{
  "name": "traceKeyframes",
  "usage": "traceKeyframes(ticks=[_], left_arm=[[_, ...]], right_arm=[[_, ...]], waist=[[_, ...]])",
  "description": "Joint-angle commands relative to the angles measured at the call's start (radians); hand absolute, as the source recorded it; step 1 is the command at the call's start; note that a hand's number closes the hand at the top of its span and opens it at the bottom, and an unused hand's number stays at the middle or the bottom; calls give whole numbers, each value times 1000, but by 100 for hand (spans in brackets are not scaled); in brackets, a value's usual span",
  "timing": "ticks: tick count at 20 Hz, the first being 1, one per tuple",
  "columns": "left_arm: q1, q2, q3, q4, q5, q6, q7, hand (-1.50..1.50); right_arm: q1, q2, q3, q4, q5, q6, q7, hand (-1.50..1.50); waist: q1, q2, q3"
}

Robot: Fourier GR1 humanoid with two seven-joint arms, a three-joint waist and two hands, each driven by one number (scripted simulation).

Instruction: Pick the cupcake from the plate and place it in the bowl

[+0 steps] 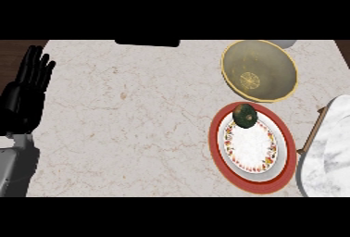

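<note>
Nearest, at the left edge of the bench (137, 120), the left hand (24, 99) rests open, fingers straight. Farther right, the plate (215, 139) carries what looks like the dark cupcake (244, 115) on its far rim, just short of the bowl (273, 60).

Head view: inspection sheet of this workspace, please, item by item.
Surface: pale veined stone counter.
Job's things: cupcake sits on the far part of the red-rimmed plate; bowl lies just beyond the plate, cupcake not in it.
Clutter: white marbled slab at the right edge, beside the plate; flat black object at the far edge.
Hands: left hand open, fingers up, resting at the left edge; right hand not in view.
Cables: nothing seen.
Surroundings: dark wood past the counter's far corners.
</note>
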Motion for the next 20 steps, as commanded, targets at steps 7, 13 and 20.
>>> traceKeyframes(ticks=[7, 13, 20], left_arm=[[-25, 3, 7, 18, -7, -3, 14, 0], [16, -4, 34, 30, -19, 6, -43, 0], [39, -3, 45, 63, -14, -23, -69, 0]], right_arm=[[-286, 142, 71, 61, 43, 191, 107, 150], [-356, 246, 136, 75, 112, 192, 151, 150], [-403, 422, 177, 143, 167, 156, 219, 150]], waist=[[-9, -9, -4], [-29, -14, -5], [-33, -13, -5]])
